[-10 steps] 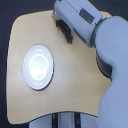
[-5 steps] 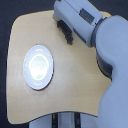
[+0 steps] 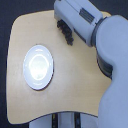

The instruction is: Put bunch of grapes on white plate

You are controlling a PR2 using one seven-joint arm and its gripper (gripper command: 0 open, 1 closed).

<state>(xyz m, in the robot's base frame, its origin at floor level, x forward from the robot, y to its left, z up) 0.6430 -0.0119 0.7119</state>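
Pale wood makes up the table (image 3: 75, 95), a rounded top seen from above, with the white plate (image 3: 38, 67) sitting toward the exterior view's left. That plate is round and glossy, catching a bright glare in its middle, and nothing lies on it.

Up near the table's far edge lies the bunch of grapes (image 3: 65, 32), a short dark cluster running at a slant, well apart from the plate and on the bare wood. Only part of it shows, because the robot's grey arm (image 3: 107, 45) comes in from the exterior view's right and covers its upper side.

At the end of that arm, the gripper (image 3: 64, 25) sits right at the grapes, its pale housing over them and darker parts reaching down among them. From where I stand it looks to be touching the bunch, but the picture is too blurred and the fingers too hidden for me to tell whether the jaws are spread or closed on the fruit.
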